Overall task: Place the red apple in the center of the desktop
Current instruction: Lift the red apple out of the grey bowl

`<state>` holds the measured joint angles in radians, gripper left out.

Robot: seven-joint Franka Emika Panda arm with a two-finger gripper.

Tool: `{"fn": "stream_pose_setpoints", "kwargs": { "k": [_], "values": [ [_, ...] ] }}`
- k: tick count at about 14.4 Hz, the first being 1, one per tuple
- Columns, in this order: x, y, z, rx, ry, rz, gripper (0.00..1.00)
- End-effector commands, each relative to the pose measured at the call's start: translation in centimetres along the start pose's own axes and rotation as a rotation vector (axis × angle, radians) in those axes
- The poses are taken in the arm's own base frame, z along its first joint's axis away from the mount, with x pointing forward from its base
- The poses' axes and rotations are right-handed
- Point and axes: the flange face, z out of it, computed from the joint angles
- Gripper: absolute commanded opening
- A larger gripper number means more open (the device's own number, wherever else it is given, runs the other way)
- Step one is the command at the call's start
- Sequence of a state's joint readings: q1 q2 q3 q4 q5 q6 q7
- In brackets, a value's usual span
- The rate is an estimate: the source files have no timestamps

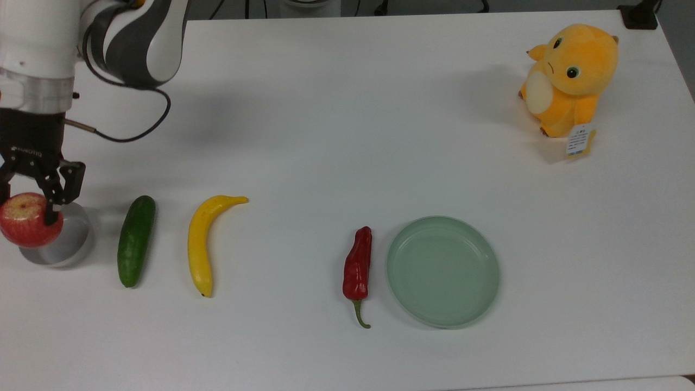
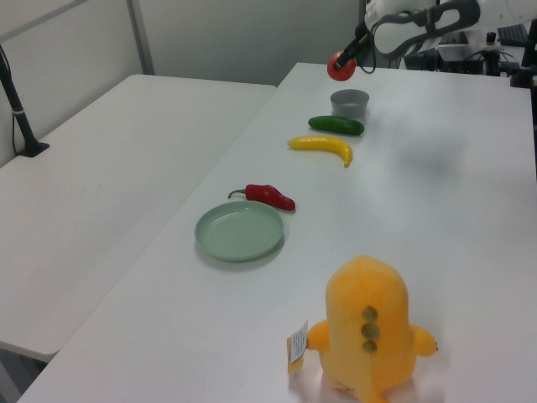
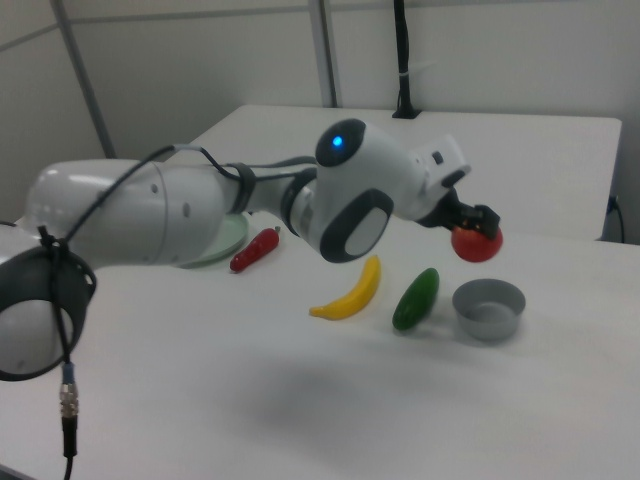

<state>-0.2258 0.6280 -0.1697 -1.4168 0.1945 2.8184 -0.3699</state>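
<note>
The black fingers (image 1: 52,203) are closed on the red apple (image 1: 28,220), gripping it from above with one fingertip pressed against its side at the top view's right. The gripper (image 3: 478,224) holds the fruit clear of the bench (image 1: 336,119): in the left view the red apple (image 2: 341,64) hangs in the air above the grey bowl (image 2: 350,103), and in the right view the red apple (image 3: 477,242) sits above and slightly to the right view's left of the grey bowl (image 3: 488,307), not touching it.

The apple is small and round, deep red on its sides, with a pale yellowish speckled patch on top around the stem dimple. In the top view it overlaps the rim of the grey bowl (image 1: 70,244) at the far left edge of the white bench.

Along the bench's near side in the top view, running rightward from the bowl, lie a green cucumber (image 1: 136,240), a yellow banana (image 1: 203,244), a red chili pepper (image 1: 357,269) with a green stem, and just beside it a round pale green plate (image 1: 442,271). An orange plush toy (image 1: 570,79) with a paper tag sits well apart, near the far right corner. The middle of the bench is bare white surface.
</note>
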Motion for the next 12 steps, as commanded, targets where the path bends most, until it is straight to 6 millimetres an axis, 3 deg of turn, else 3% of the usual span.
{"fn": "stream_pose_setpoints", "kwargs": {
  "k": [1,2,6,10,12],
  "values": [
    [1.0,-1.7,-6.0,0.091,-0.111,-0.010,0.00],
    [1.8,-2.4,-8.3,0.132,-0.167,-0.022,0.00],
    [1.7,-4.8,-11.8,0.222,-0.356,-0.079,0.00],
    [-0.1,-8.9,-16.4,0.276,-0.610,-0.224,0.00],
    [-2.8,-10.8,-19.1,0.293,-0.682,-0.278,0.00]
  ]
}}
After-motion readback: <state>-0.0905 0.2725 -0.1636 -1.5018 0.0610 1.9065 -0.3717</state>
